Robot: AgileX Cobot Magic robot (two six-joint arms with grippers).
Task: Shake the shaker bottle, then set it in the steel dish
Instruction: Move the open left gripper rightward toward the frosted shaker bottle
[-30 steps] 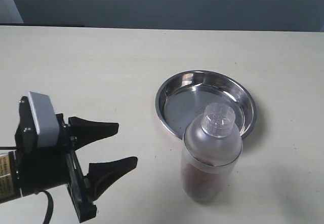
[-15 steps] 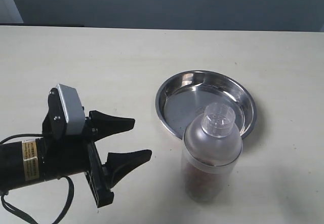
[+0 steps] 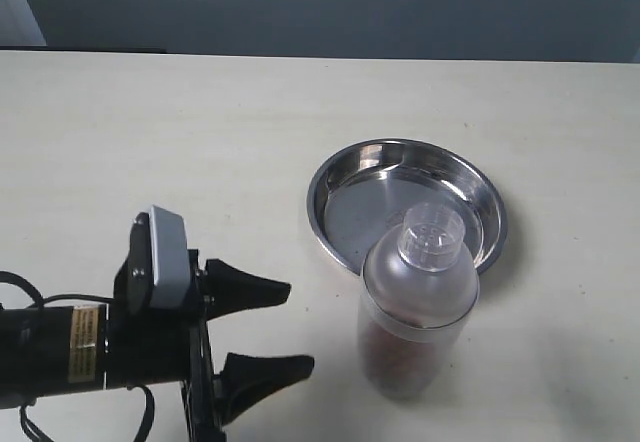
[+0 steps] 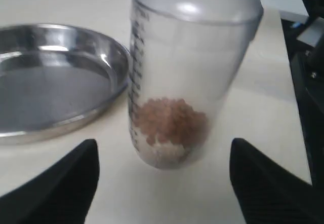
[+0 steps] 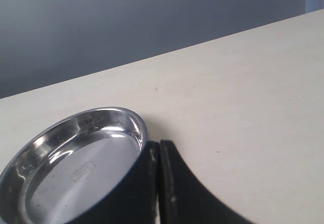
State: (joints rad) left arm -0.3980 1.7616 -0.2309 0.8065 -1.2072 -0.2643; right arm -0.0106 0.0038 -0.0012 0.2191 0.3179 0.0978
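The left gripper (image 3: 300,325) lies low over the table (image 3: 200,132) with its two black fingers spread wide and nothing between them. The bottle (image 3: 418,312) stands upright straight ahead of that open gap, a little way off the fingertips and touching neither. From the wrist camera it sits squarely in the middle between the two tips, with a heap of brown bits (image 4: 169,122) at its bottom and a frosted dome on top. A small clear cap (image 3: 431,234) crowns the dome. The dish (image 3: 400,177) sits on the table beside the bottle, to its left in the left wrist camera. The bottle is outside it, down on the table just beside the rim; whether the two touch, I cannot tell. The dish holds nothing, and its flat bottom is a dull grey. The right gripper (image 5: 159,150) shows only in its own wrist camera: its fingers are pressed together with nothing caught in them, and the dish lies just beside their tips, part of its rim hidden behind them.
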